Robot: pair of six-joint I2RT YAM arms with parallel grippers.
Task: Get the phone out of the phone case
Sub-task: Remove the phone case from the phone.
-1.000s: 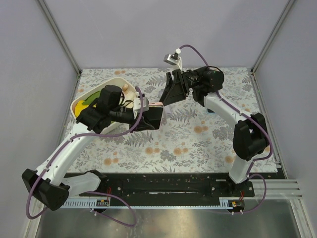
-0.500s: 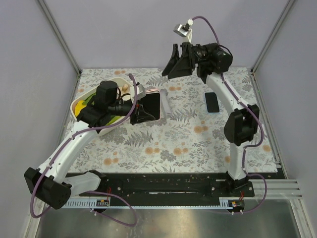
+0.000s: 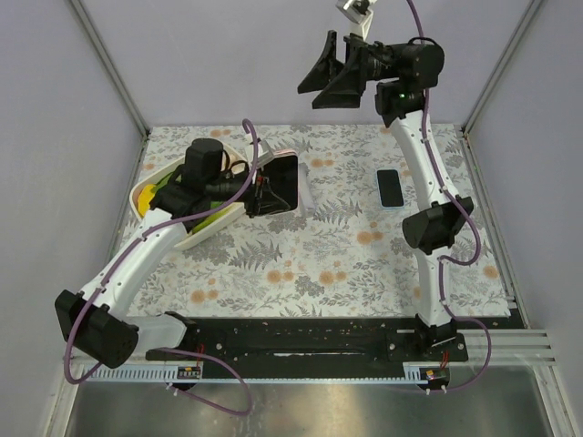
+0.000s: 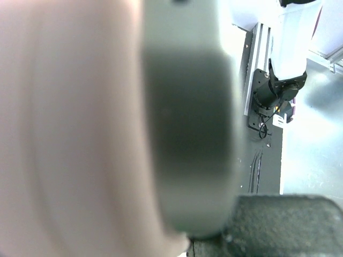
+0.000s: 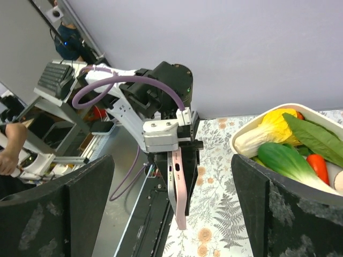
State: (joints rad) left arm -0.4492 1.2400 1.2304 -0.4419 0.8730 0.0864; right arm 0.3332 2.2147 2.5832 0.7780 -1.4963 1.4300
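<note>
My left gripper (image 3: 259,194) is shut on the pink phone case (image 3: 281,182) and holds it on edge above the table's left middle, its dark face toward the top camera. In the right wrist view the phone case (image 5: 180,188) shows edge-on: a grey edge runs along the pink one, and the pink edge bows away at its lower end. Whether that grey edge is the phone, I cannot tell. The case (image 4: 80,128) fills the left wrist view as a blur. My right gripper (image 3: 321,80) hangs high over the back of the table, open, nothing between its fingers (image 5: 59,214).
A dark phone (image 3: 390,188) lies flat on the floral cloth at the right. A white bowl (image 3: 146,194) of vegetables stands at the left, close behind the left gripper; the bowl (image 5: 278,110) also shows in the right wrist view. Grey walls enclose the table.
My right gripper has let go near the case, opened wide and risen up and back. The left gripper has swung the case slightly right, still shut on it.
</note>
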